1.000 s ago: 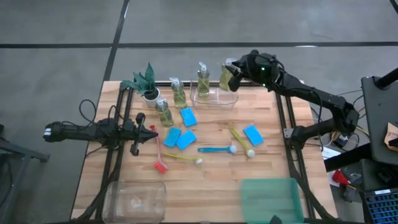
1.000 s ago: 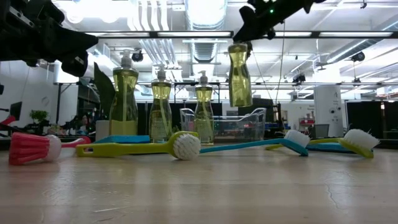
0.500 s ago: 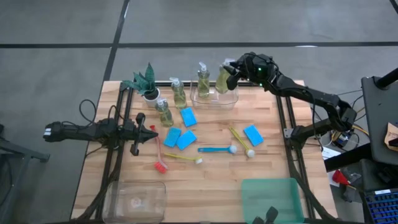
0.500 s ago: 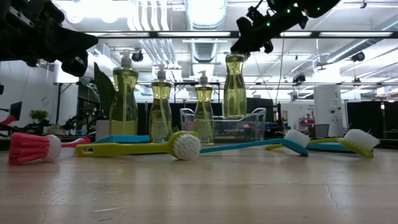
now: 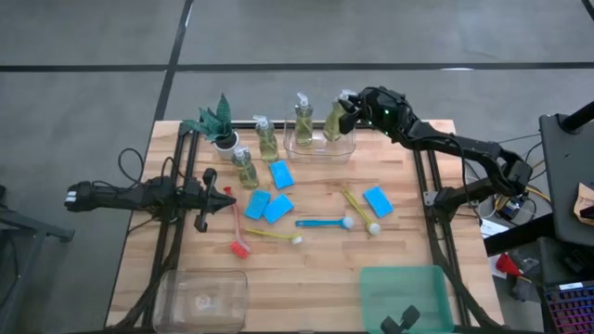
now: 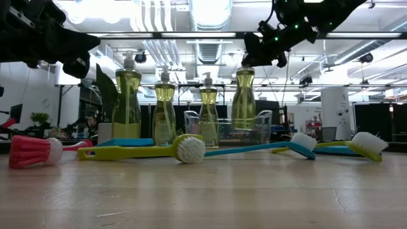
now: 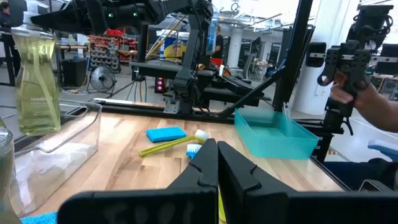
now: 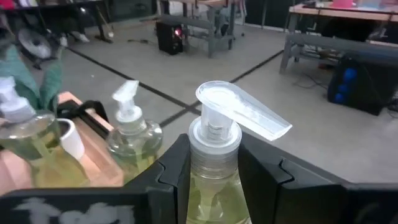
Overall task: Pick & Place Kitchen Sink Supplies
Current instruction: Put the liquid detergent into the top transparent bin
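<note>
My right gripper (image 5: 347,109) is shut on a clear pump bottle of yellow-green soap (image 6: 243,102), held over the clear bin (image 5: 320,148) at the table's far edge. A second bottle (image 5: 303,118) stands in that bin. Two more bottles (image 5: 266,140) (image 5: 245,168) stand on the wood beside the plant (image 5: 215,121). Blue sponges (image 5: 281,173) (image 5: 378,200) and red (image 5: 237,227), yellow (image 5: 274,236) and blue (image 5: 323,223) brushes lie mid-table. My left gripper (image 5: 227,195) waits shut at the left, touching nothing. My right gripper pinches the bottle's neck (image 8: 214,151), just under the pump head (image 8: 239,115), with one finger (image 8: 171,177) on each side. The fingers reach in nearly level from the table's right. The bottle hangs upright below them, its base (image 6: 243,129) below the bin's rim and clear of its floor.
A larger clear tub (image 5: 202,297) sits at the near left corner and a teal bin (image 5: 404,295) at the near right. Two more sponges (image 5: 257,204) (image 5: 277,208) and a yellow-green brush (image 5: 360,211) lie mid-table. A person's hand (image 7: 357,93) shows beyond the near edge.
My right gripper has come down toward the clear bin, still shut on the bottle. The bottle has sunk with it from just above the bin until its base is below the rim, and it stays upright.
</note>
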